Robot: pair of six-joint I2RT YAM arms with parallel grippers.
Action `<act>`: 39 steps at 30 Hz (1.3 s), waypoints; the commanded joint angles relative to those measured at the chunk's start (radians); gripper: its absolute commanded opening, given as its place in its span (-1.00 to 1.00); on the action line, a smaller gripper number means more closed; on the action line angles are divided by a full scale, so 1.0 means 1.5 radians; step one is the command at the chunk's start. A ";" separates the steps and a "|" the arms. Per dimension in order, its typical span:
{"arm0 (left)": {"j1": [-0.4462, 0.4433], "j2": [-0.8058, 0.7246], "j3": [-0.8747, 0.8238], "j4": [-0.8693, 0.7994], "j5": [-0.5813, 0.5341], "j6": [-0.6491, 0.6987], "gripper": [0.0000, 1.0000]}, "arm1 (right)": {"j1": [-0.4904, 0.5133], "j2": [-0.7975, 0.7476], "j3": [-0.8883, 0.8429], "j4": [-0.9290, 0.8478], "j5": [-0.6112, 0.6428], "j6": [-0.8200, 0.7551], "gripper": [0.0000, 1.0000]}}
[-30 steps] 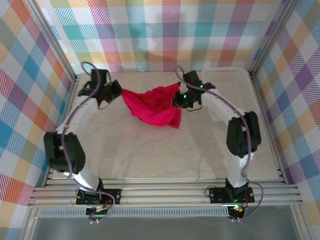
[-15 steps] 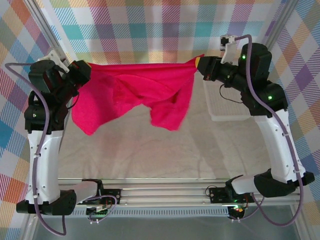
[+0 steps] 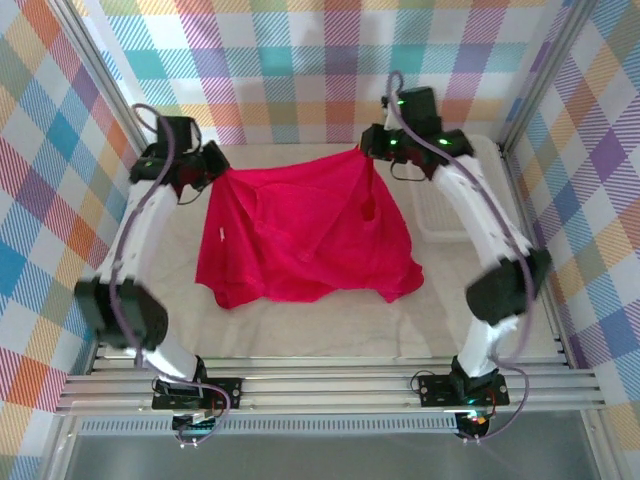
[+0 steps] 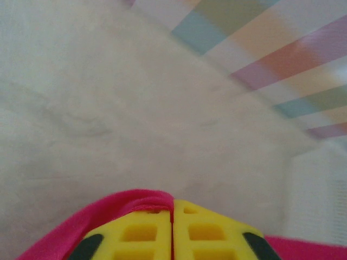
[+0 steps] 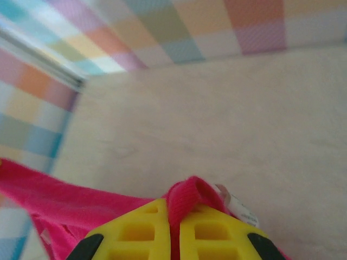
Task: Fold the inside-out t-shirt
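The inside-out t-shirt [image 3: 300, 235] is bright red and lies spread over the middle of the table, its far edge lifted at two corners. My left gripper [image 3: 222, 172] pinches the far left corner, and my right gripper [image 3: 365, 150] pinches the far right one. In the left wrist view the yellow jaws of my left gripper [image 4: 173, 203] stand together with a red hem [image 4: 124, 203] caught between them. In the right wrist view my right gripper [image 5: 174, 208] is shut on a red fold [image 5: 187, 197], with a small white tag [image 5: 238, 208] beside it.
A white basket [image 3: 435, 210] sits at the back right, partly under the right arm. Plaid walls close the table [image 3: 300, 330] on three sides. A metal rail [image 3: 330, 385] runs along the near edge, where bare tabletop shows in front of the shirt.
Half a second ago the shirt hung stretched high between both raised arms. Now both arms have come down toward the back of the table and the cloth lies spread on it.
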 commanded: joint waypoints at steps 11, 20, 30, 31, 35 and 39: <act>0.024 -0.044 -0.150 -0.097 -0.082 0.013 -0.16 | 0.048 0.135 -0.006 -0.078 -0.060 0.006 0.20; 0.024 -0.159 -0.433 0.052 -0.002 -0.041 -0.17 | 0.107 0.125 -0.214 0.041 -0.125 0.068 0.27; 0.019 -0.074 -0.485 0.123 -0.008 -0.062 -0.17 | 0.118 0.195 -0.222 0.110 -0.110 0.119 0.30; 0.018 -0.065 -0.482 0.127 -0.005 -0.064 -0.17 | 0.118 0.204 -0.212 0.110 -0.111 0.122 0.30; 0.014 -0.035 -0.471 0.138 -0.006 -0.068 -0.30 | 0.117 0.235 -0.172 0.112 -0.112 0.136 0.18; 0.014 -0.046 -0.448 0.110 -0.037 -0.062 -1.00 | 0.115 0.243 -0.141 0.097 -0.104 0.136 -0.64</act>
